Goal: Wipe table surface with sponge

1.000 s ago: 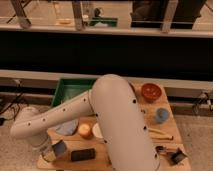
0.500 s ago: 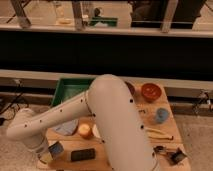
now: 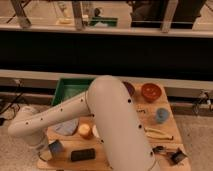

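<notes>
Wooden table point(image 3: 171, 129) with a fair bit of clutter on it, and the big white arm point(image 3: 107, 117) folds down over the front-left corner. The gripper point(image 3: 54, 148) sits low at that corner, right at the surface. There's a blue-grey bit at its tip, and honestly I can't tell if it's gripping anything or not.

The part that matters: the dark oblong block point(image 3: 82, 155), which I'm taking to be the sponge, lies flat on the wood just beside the gripper, on the side toward the middle of the table. Its long axis runs roughly along the front edge, so it points more or less at the gripper end-on. They look apart, not touching, but it's close.

So my guess is that the next move is a short sideways shift along the front edge, then a grab across the block's short width.

An orange round thing point(image 3: 85, 131) sits just behind the block, and the green tray point(image 3: 65, 88) is farther back, so the space behind is tight.
</notes>
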Robot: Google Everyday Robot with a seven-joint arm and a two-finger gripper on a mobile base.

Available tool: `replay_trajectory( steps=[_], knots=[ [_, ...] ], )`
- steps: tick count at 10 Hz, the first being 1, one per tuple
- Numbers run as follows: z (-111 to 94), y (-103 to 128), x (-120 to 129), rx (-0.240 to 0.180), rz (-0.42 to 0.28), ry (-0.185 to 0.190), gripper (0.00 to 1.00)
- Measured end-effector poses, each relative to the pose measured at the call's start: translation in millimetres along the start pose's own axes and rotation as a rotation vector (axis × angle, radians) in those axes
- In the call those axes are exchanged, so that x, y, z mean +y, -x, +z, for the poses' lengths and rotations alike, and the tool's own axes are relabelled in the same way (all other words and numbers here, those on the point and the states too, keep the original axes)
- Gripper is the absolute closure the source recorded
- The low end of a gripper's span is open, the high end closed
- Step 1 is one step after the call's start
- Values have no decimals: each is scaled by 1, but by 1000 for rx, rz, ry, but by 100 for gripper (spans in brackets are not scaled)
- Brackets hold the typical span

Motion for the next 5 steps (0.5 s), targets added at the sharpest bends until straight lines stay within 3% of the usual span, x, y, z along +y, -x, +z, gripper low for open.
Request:
replay_trajectory(
  steps=[5],
  knots=[
    [0,-12,-7,2,19,-24,100]
  ],
)
